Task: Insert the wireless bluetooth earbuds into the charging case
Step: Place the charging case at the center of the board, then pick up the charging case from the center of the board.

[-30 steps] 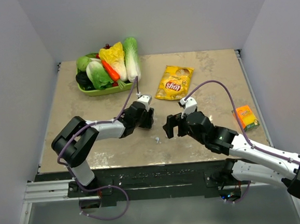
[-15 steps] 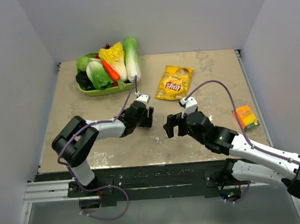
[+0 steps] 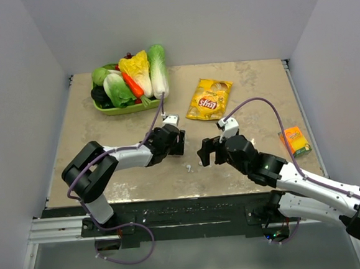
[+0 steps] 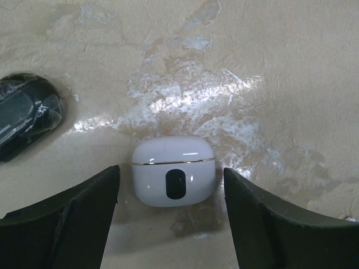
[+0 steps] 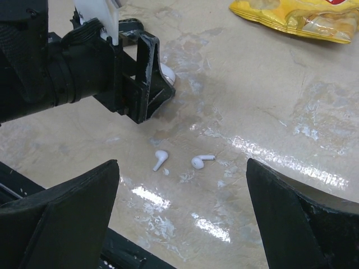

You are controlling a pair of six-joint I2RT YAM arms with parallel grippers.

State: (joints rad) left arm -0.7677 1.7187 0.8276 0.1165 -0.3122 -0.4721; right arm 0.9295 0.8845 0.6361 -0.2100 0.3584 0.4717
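The white charging case (image 4: pixel 173 171) lies shut on the surface (image 4: pixel 269 67) between the spread fingers (image 4: pixel 73 213) of the left hand (image 3: pixel 177 142), with a gap on each side and touching neither. Its slightly longer axis runs from finger to finger. The lid seam follows that axis, with the lid on the far side from the wrist and a dark oval on the face below the seam.

Only the left wrist view shows this. From above the hand covers the case, and the right wrist view catches just a white edge behind the fingers. That view does show the two white earbuds (image 5: pixel 160 159) lying apart from the case, near each other but not touching. The left one's stem points toward the camera, and the stem of the right one (image 5: pixel 201 161) points right. From above they are two pale specks between the hands.

Both arms reach toward the middle. The right hand (image 3: pixel 205 155) is spread wide and holds nothing, aimed at the earbuds.
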